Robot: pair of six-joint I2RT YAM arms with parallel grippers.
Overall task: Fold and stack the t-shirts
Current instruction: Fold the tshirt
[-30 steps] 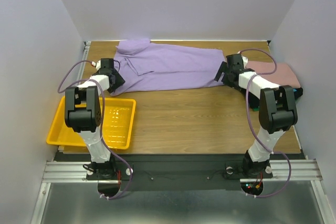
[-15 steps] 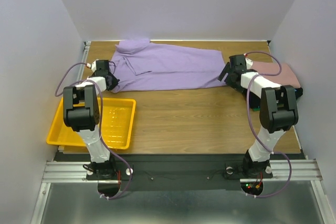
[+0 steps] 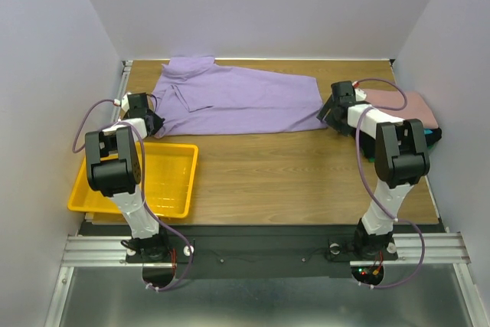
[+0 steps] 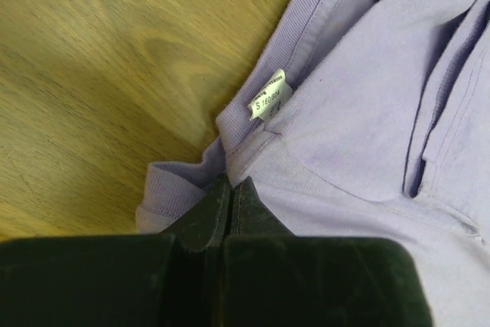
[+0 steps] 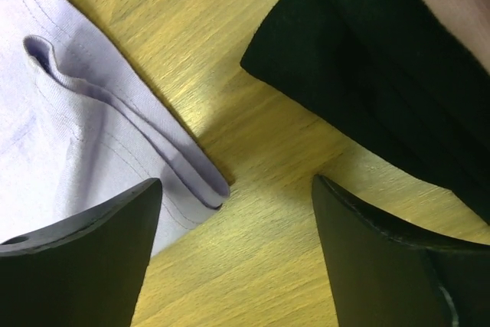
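Left wrist view: left gripper [image 4: 231, 189] is pinched tight on the purple shirt [image 4: 367, 112] at the ribbed neckband, just below the size label [image 4: 269, 96].
Right side: right gripper [image 5: 233, 189] is wide open and holds nothing. Its fingers straddle the shirt's doubled hem corner, with the black shirt [image 5: 367, 74] just beside.
Shirt location: the purple shirt is spread along the far part of the table [image 3: 291, 166], neck to the left and hem to the right. The pink shirt [image 3: 406, 105] lies folded over the black one at the right edge.
Risk, left: the bite looks thin, edge of the neckband only. A pull could slip it free or bunch the collar.
Risk, right: closing too far right could nip the black shirt and upset the stack. A shallow bite could catch just one hem layer.
Risk, both: lifting with only one end gripped would probably skew the fold.
Hidden: the left fingers block how much cloth sits between them. In the top view the right arm covers part of the stack, so I can't tell what lies under the pink. How the sleeves lie is unclear.
Tray [image 3: 84, 189]: near the left arm and not touching the shirt.
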